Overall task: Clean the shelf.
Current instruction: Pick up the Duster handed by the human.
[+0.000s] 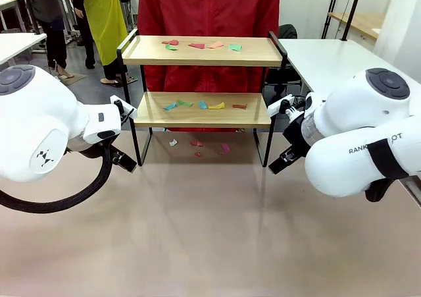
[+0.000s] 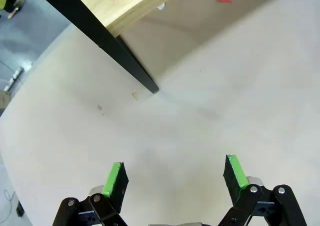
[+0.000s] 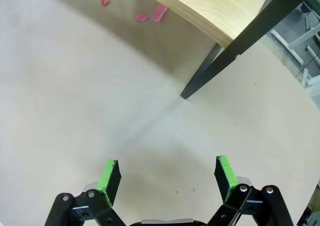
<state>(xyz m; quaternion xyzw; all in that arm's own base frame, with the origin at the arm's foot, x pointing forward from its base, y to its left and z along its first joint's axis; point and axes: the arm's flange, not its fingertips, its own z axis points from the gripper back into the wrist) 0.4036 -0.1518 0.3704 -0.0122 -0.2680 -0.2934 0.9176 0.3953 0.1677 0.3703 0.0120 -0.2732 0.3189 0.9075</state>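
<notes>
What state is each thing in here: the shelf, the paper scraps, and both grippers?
shelf, upright, both boards littered
top-board scraps, loose, spread out
lower-board scraps, loose, in a row
scraps under the shelf, loose on the table
left gripper, open, empty
right gripper, open, empty

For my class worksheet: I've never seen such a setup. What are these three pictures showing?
Two white robot arms, the left arm and the right arm, face a person in a red jacket across a table. The wide picture comes from a fixed camera between the arms. The other two come from wrist cameras looking along the left arm's fingers and the right arm's fingers, both open and holding nothing. On the table stands the shelf, with coloured scraps on both boards and beneath it.
</notes>
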